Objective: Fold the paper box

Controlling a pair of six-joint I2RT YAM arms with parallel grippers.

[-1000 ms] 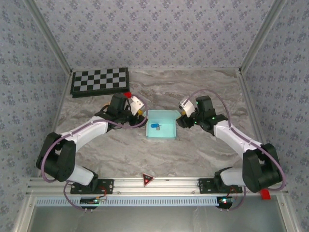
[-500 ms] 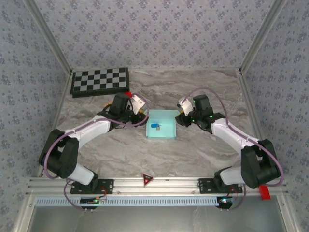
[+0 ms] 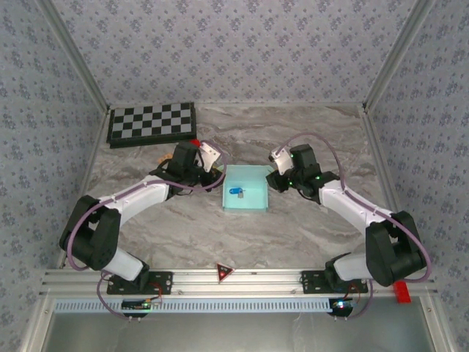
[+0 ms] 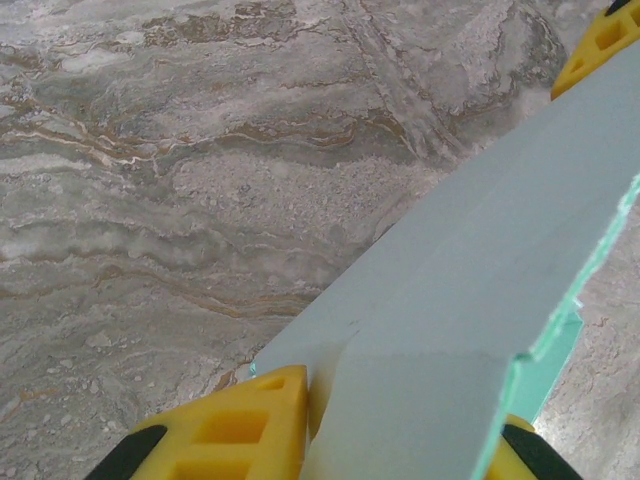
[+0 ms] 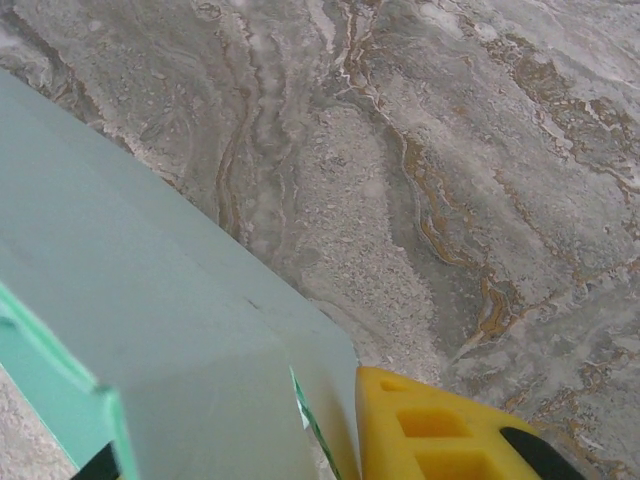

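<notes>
The paper box [image 3: 253, 204] is a pale cyan open tray with raised walls, resting mid-table. My left gripper [image 3: 219, 176] is at its left wall and my right gripper [image 3: 272, 180] at its right wall. In the left wrist view the pale card wall [image 4: 480, 290] runs between the yellow fingers [image 4: 250, 420], and the left gripper [image 4: 400, 415] is shut on it. Seen from the right wrist, the card wall [image 5: 170, 330] lies against the yellow finger [image 5: 430, 430], with the right gripper [image 5: 240, 430] still partly open.
A small blue object [image 3: 236, 192] lies inside the box. The black-and-white checkerboard [image 3: 152, 123] sits at the back left, with a small red block [image 3: 193, 142] just in front of it. A red triangle marker [image 3: 224, 273] sits on the near rail. Patterned walls enclose the marble table [image 3: 242, 235].
Both grippers have shifted inward to the box's side walls, and their jaws have narrowed around the card. The box has stayed in place.
</notes>
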